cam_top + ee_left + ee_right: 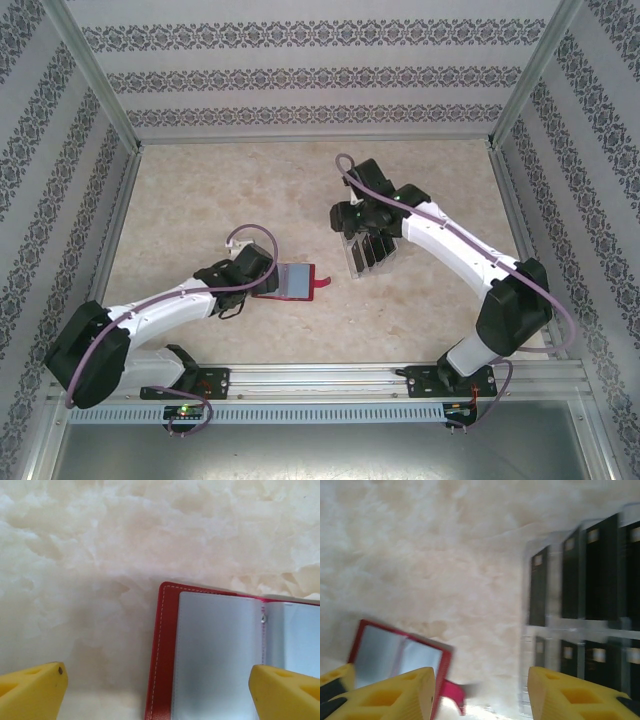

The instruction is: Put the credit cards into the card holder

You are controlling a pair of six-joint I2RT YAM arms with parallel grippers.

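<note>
Stretched from the near edge of the table [200,200] toward its middle with the left gripper [258,272] spread wide, and bent in from the near right corner with the right gripper [365,228] parted too.

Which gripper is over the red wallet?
The left gripper: it straddles an edge of the card holder; the right gripper is at the clear card rack.

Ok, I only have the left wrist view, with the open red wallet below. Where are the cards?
Observer: The black cards stand in a clear rack, apart from the wallet, on the right arm's side.
Operator: Is the right gripper holding one?
Observer: No, it is open, with nothing between its fingers.
Operator: Which way does the wallet's strap point?
Observer: It sticks out toward the rack.
</note>
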